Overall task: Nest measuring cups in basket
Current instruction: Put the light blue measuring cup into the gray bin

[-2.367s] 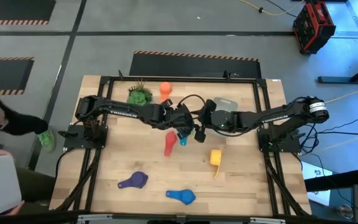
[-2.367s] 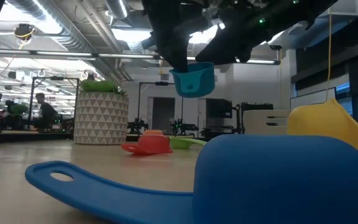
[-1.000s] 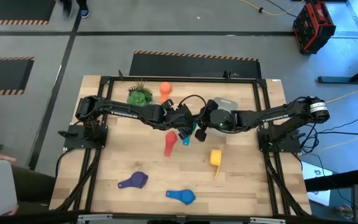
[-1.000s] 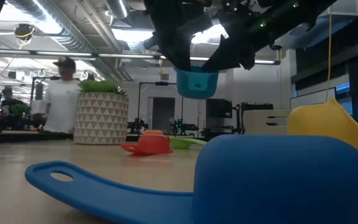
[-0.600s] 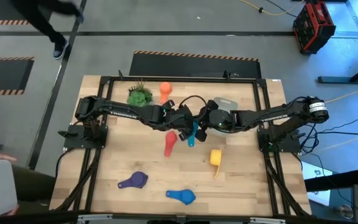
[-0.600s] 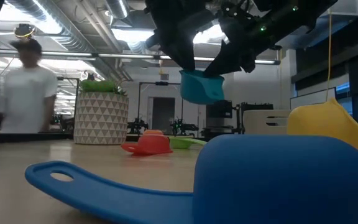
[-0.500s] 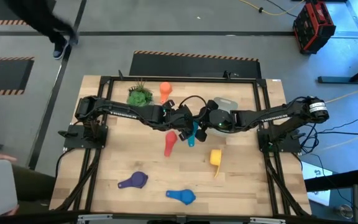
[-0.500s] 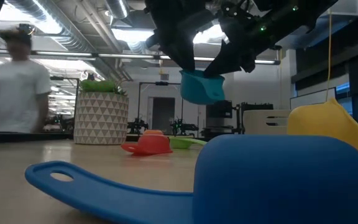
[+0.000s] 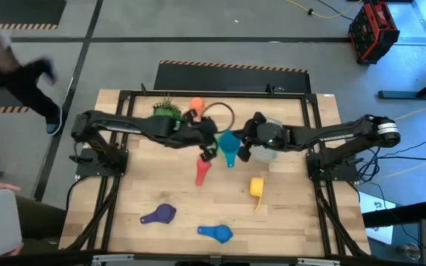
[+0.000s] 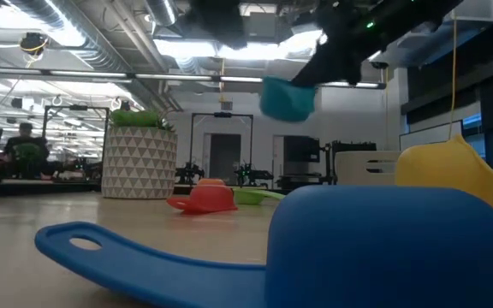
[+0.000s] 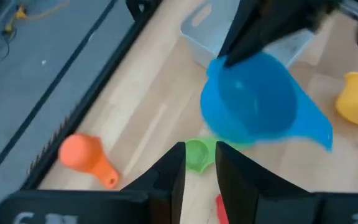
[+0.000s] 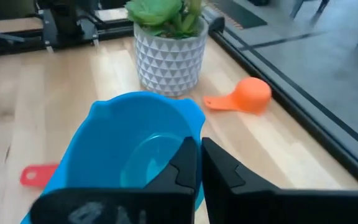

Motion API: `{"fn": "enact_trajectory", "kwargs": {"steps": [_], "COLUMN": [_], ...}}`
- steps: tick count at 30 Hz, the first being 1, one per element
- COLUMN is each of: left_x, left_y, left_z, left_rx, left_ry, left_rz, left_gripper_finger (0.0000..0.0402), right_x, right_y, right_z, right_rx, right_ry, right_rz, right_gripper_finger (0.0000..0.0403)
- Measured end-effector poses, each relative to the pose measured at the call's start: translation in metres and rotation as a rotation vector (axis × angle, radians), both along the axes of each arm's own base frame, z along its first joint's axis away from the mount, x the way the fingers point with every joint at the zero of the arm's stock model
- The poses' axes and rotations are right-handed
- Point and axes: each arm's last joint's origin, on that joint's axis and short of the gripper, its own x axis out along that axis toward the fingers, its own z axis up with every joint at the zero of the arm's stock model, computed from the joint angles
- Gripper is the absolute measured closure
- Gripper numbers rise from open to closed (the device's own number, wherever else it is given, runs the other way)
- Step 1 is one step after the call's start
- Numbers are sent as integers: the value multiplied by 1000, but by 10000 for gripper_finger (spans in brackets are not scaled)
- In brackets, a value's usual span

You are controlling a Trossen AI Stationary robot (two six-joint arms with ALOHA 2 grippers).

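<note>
A teal measuring cup hangs above the table's middle, with my right gripper shut on it. In the low view the teal cup is high above the wood. My left gripper stands just left of it, open a little and empty. The pale basket sits under my right arm. A green cup and a red cup lie on the table below the grippers. Orange, yellow, purple and blue cups lie scattered. My right gripper pinches the teal cup's wall at the rim, on the side away from the handle, one finger inside the bowl and one outside. The fingers come slanting from the table's right. The cup hangs clear of the table, its mouth tilted.
A white pot with a green plant stands at the far left, near the orange cup. The blue cup fills the low view's foreground. Bare wood lies at the near left and near right.
My left gripper has opened, let go of the teal cup and risen. My right gripper has shut on the cup's rim. The cup has tipped.
</note>
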Motion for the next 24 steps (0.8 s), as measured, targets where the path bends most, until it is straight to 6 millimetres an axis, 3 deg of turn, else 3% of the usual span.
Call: {"fn": "enact_trajectory", "kwargs": {"steps": [4, 8, 15, 24], "left_x": [-41, -87, -136, -157], "left_y": [-12, -26, -39, -39], "left_z": [27, 23, -38, -102], "left_rx": [108, 171, 110, 18], "left_ry": [-51, -113, -280, -385], "left_rz": [-4, -17, -125, -212], "left_gripper_finger": [319, 319, 319, 319], "right_x": [-24, -51, -90, -112], "right_y": [-6, -12, -25, -40], "right_z": [20, 35, 46, 33], "right_rx": [18, 17, 88, 167], "right_ry": [-24, -27, -18, 133], "right_rz": [-35, -80, -216, -379], "right_gripper_finger": [391, 391, 390, 390]}}
